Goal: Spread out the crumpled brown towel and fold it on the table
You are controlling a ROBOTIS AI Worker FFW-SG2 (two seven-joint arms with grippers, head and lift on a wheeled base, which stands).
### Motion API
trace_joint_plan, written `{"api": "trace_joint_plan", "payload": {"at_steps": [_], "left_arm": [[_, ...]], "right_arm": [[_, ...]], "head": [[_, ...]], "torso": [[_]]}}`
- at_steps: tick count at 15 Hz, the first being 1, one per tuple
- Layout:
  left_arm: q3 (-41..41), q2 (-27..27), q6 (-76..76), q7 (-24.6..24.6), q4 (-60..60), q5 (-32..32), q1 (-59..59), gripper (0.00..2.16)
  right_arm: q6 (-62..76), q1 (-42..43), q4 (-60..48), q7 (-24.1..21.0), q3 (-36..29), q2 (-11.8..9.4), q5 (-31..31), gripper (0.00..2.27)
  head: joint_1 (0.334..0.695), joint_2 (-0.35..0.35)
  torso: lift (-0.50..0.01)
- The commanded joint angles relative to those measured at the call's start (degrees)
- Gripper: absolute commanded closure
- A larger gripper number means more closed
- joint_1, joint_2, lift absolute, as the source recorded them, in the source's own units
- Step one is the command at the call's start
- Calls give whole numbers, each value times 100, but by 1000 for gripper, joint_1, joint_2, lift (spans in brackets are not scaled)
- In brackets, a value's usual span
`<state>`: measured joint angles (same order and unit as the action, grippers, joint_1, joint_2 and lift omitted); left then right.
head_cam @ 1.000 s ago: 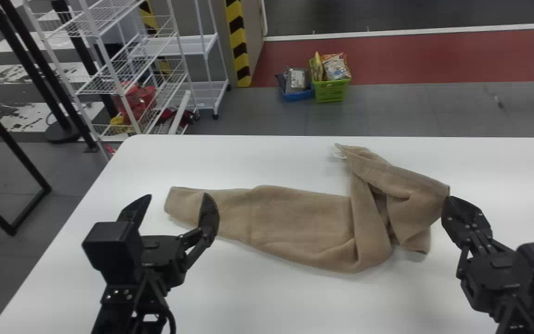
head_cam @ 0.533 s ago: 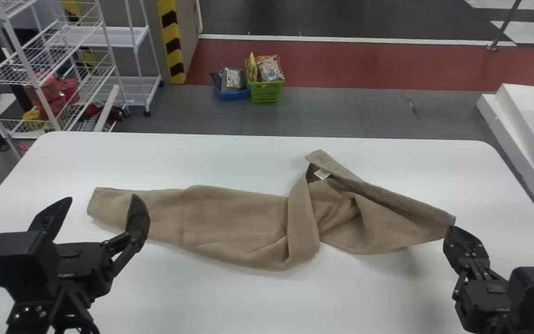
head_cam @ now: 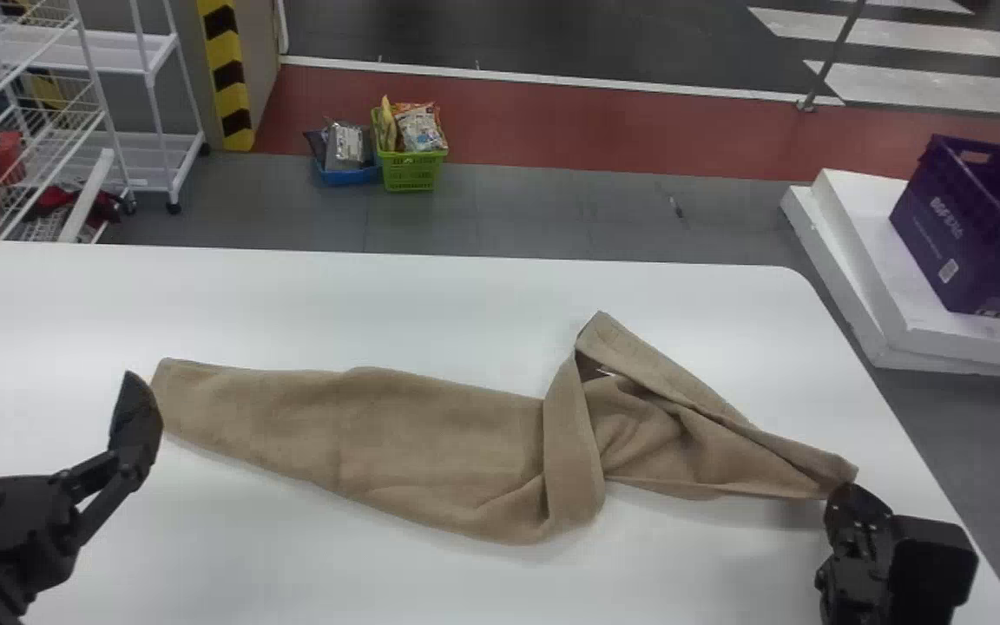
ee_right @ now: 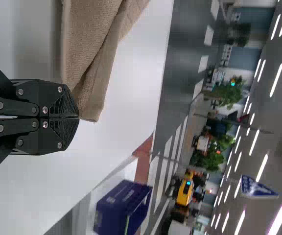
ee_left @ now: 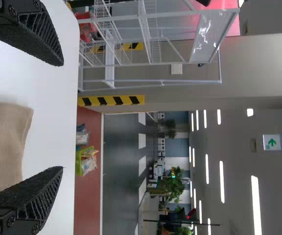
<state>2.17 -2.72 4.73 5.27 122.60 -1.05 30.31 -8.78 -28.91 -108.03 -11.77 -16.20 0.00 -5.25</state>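
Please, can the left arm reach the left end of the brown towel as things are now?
Probably yes: the left gripper is near the towel's left end, jaws open, and nothing seems to stand between them.

In the head view you have a white table spanning the frame, its far edge running across the upper part and curving at a rounded corner right of centre. Your brown towel lies across its middle, flatter toward the left, twisted and folded over right of centre.
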Motion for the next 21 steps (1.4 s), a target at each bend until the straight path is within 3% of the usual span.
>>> {"api": "trace_joint_plan", "payload": {"at_steps": [1, 5, 6, 7, 9, 12, 16, 21], "left_arm": [[-41, 0, -20, 0, 27, 9, 45, 46], [-305, 0, -20, 9, 18, 158, 54, 46], [-367, -9, -20, 18, 18, 237, 62, 46], [-393, 0, -20, 26, 1, 272, 54, 46], [-393, -9, -2, 26, 1, 351, 62, 46], [-411, -62, -2, 62, -61, 430, 54, 46], [-393, -123, -2, 97, -158, 483, -8, 46], [-375, -167, -20, 106, -316, 474, -78, 46]], "right_arm": [[-121, 9, -113, -202, -41, 5, 24, 6], [-68, -150, -754, -194, 301, 5, 121, 39], [-103, -79, -851, 8, 354, 5, 235, 39], [-314, 79, -904, 501, 363, 5, 402, 66], [-1140, 518, -939, 782, 512, 5, 438, 73], [-2318, 1213, -939, 1608, 635, 5, 675, 90], [-3460, 2004, -930, 2179, 776, 5, 772, 147], [-4304, 2847, -350, 2584, 829, 5, 807, 380]], "head": [[695, -227], [695, -245], [695, -240], [695, -226], [695, -198], [695, -139], [695, -55], [695, -11]], "torso": [[-127], [-127], [-127], [-127], [-127], [-127], [-127], [-127]]}}
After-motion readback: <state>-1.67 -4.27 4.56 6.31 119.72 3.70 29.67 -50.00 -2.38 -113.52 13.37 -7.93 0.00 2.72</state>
